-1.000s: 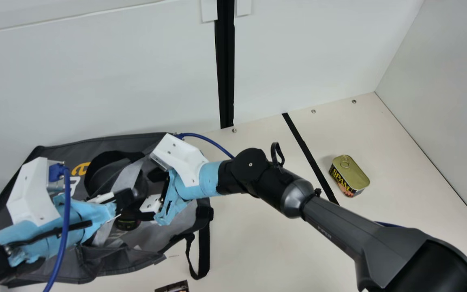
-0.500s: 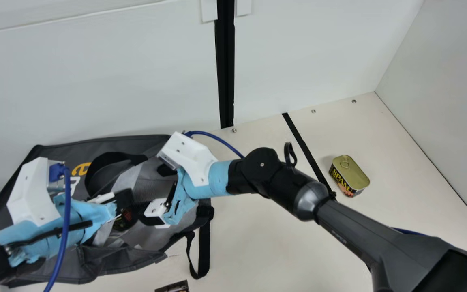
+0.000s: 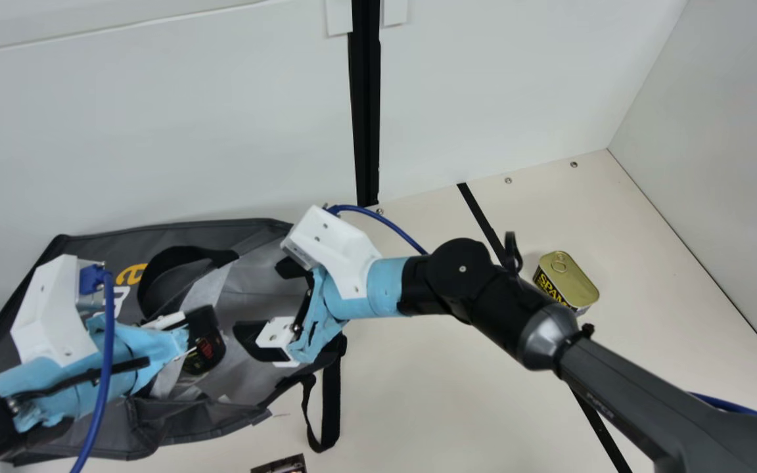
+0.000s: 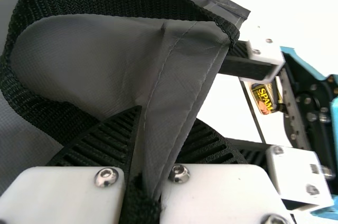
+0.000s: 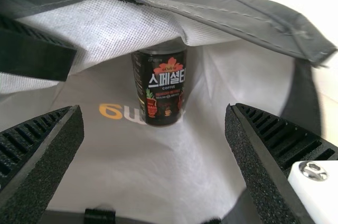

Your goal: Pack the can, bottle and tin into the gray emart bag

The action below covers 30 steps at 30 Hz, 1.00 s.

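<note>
Biggest thing first: the cream table, with the gray emart bag lying on it under both grippers, open enough to see the pale lining. Left gripper is clamped on a fold of the bag's edge with some strap, fabric pinched right between its fingers. Right gripper has its fingers spread wide with nothing between them, over the bag's opening. Inside the bag there's a black coffee drink, label facing the right wrist camera, its long axis running from the base end to a top end tucked partly under a flap. In the main view it's just beside the left gripper's tips and apart from the right's. The tin is outside the bag, flat on the table with its pull-ring lid up, long axis slanting from upper left to lower right in the main view, well apart from both grippers, a bit of it behind the right arm. Also a dark printed thing at the bottom edge, mostly cut off, can't tell what.
</note>
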Available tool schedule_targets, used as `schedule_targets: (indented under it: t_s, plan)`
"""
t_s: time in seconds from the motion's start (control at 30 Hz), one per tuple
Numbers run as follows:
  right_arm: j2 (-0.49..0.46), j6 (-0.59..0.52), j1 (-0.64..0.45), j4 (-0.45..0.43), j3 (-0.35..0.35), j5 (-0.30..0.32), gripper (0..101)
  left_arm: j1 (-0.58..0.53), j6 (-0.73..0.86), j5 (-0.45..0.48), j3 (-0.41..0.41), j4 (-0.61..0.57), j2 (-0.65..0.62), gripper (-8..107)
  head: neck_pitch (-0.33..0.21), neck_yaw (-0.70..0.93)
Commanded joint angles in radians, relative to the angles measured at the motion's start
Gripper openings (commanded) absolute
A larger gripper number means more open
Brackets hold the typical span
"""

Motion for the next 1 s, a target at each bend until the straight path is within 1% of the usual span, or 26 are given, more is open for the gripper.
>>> schedule_targets:
  t_s: [0.0,0.47,0.97]
  plan:
    - [-0.017,0.006,-0.005,-0.006,0.006,0.001,91,0.0,0.0,0.0,0.0,0.0,0.0,10,-0.023,-0.001]
    - [-0.137,0.081,-0.046,-0.094,0.063,-0.006,91,0.0,0.0,0.0,0.0,0.0,0.0,10,-0.023,-0.001]
    - [-0.271,0.195,-0.094,-0.232,0.11,-0.009,91,0.0,0.0,0.0,0.0,0.0,0.0,10,-0.023,-0.001]
